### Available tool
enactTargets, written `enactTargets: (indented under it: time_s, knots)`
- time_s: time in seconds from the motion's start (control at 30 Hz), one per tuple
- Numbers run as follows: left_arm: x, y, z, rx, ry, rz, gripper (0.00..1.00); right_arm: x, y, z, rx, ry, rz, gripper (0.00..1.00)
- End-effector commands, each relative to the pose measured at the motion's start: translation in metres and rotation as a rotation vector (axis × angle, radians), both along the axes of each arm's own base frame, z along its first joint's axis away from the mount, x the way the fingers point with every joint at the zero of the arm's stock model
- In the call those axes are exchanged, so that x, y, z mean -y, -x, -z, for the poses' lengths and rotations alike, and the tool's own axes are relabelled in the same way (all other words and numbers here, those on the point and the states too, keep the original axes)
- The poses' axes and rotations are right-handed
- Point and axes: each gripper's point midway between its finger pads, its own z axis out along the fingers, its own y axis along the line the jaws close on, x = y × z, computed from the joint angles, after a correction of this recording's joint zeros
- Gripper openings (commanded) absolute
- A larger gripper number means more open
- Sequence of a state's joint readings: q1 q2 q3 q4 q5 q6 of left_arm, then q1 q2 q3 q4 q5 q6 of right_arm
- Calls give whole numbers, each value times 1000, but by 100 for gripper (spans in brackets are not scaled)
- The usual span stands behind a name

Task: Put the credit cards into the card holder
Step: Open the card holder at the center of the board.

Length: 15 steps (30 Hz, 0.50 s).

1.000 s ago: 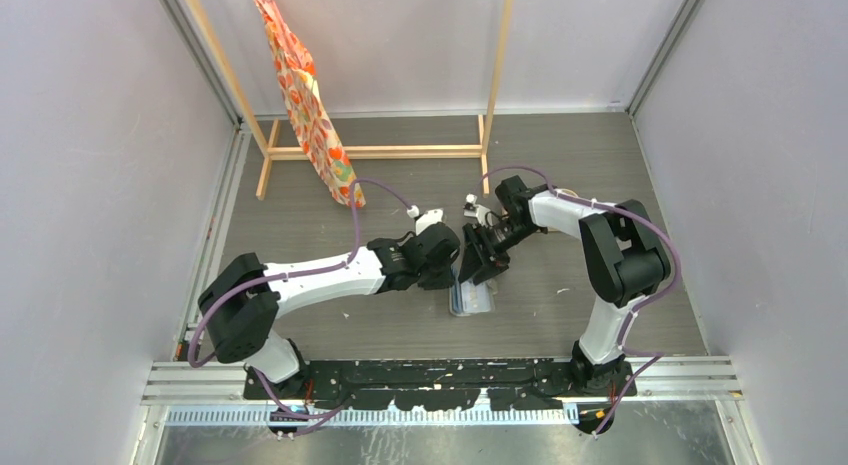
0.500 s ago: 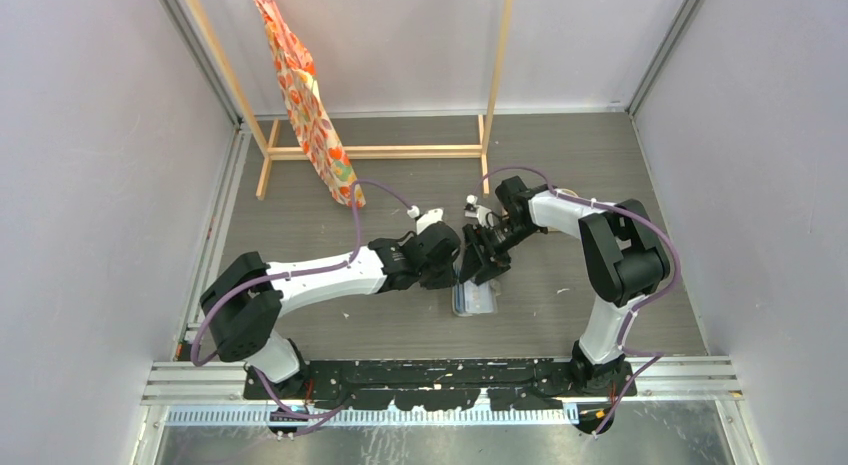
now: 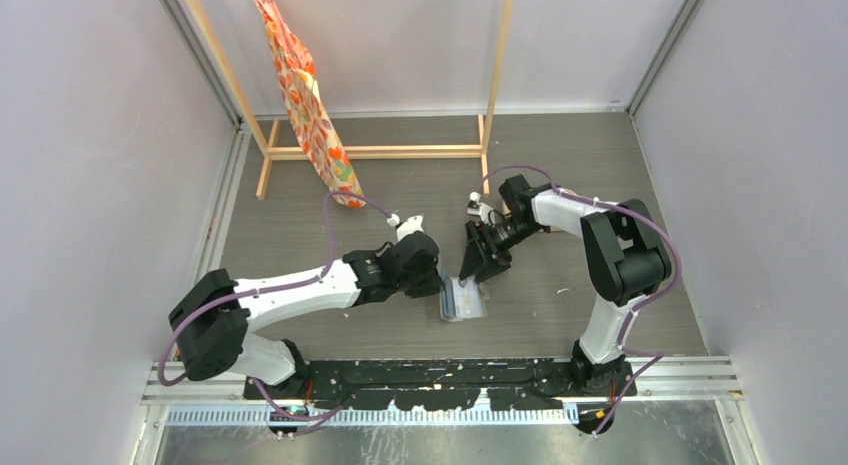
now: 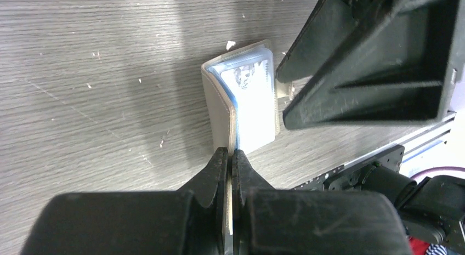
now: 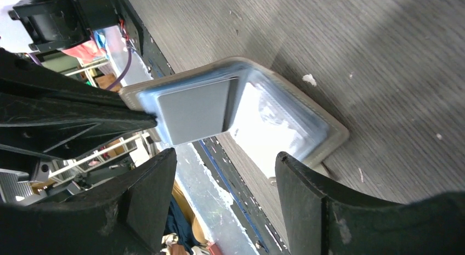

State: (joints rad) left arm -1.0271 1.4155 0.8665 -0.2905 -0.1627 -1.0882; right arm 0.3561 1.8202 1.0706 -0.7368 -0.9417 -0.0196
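The card holder lies open on the table between the two arms, pale silvery-blue inside. One grey flap stands on edge, and my left gripper is shut on its rim, seen from above at the left gripper. The other half lies flat, with a flat grey panel tucked in the fold. My right gripper hangs open just over the holder's far end, touching nothing; from above the right gripper shows beside the left one. The credit cards show through the holder's clear sleeves.
A wooden rack stands at the back with an orange patterned cloth hanging from it. Grey walls close in both sides. A metal rail runs along the near edge by the arm bases.
My left arm has drawn back to the left and nearer, dragging the card holder a little that way. The right gripper has stayed over its far end, jaws slightly wider.
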Motion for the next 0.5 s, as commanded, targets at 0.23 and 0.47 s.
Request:
enactTargets:
  time_s: [0.23,0.47]
  knots:
    - [-1,-9,-38,57,-96,79,0,-6,-7,-6,-15,-26,48,53]
    - [24,-17,-26,27,-124,125,0,-6,-7,16,-70,28,58,35]
